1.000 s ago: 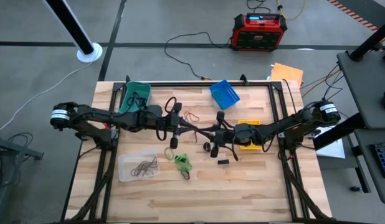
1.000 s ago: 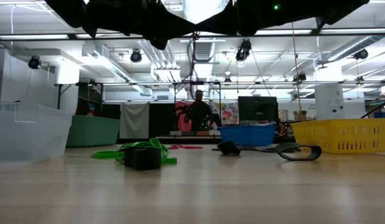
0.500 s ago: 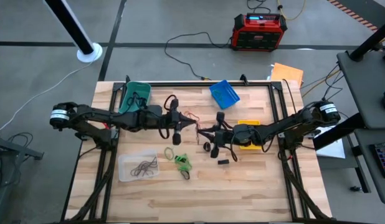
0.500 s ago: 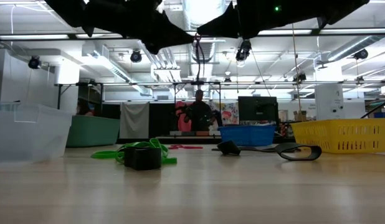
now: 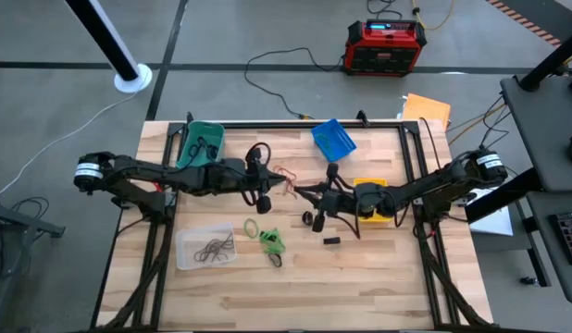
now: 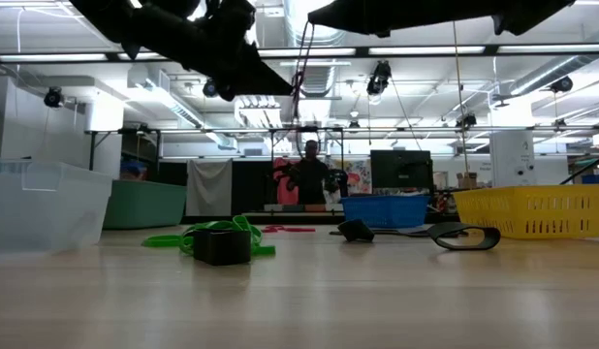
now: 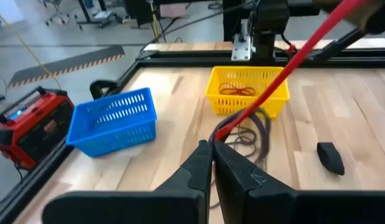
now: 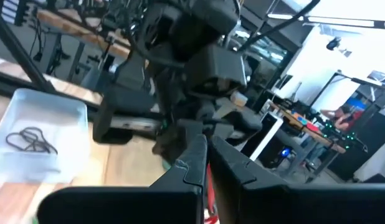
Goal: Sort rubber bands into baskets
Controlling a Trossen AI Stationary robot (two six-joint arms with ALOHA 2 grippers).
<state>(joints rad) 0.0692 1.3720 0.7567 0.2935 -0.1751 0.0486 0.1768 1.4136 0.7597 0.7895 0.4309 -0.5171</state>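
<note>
My left gripper (image 5: 269, 191) and my right gripper (image 5: 299, 192) meet above the table's middle, both shut on one red rubber band (image 7: 286, 68) stretched between them. It shows as a thin red line in the low view (image 6: 301, 58). More red bands (image 5: 285, 173) lie on the table beyond the grippers. Green bands (image 5: 270, 240) and black bands (image 5: 310, 219) lie on the near side. The teal basket (image 5: 201, 139), blue basket (image 5: 333, 139), yellow basket (image 5: 371, 211) and clear basket (image 5: 205, 248) stand around them. My left gripper pinches one end of the red band (image 7: 221, 132) between its two shut fingertips. The band runs taut and straight from there toward my right gripper, clear of the table. My right gripper is shut on the band's other end (image 7: 361, 9). Its own fingers (image 8: 195, 155) hide the contact.
A small black block (image 5: 331, 241) lies near the table's middle, and a pale loop (image 5: 252, 227) beside the green bands. The clear basket holds dark bands (image 8: 30, 140), the yellow one red bands (image 7: 237, 90). A person (image 6: 309, 174) stands in the room behind.
My right gripper has risen a little and my left gripper has come down a little, as the low view shows. My right arm has not moved sideways. The red band between the grippers is now drawn out taut.
</note>
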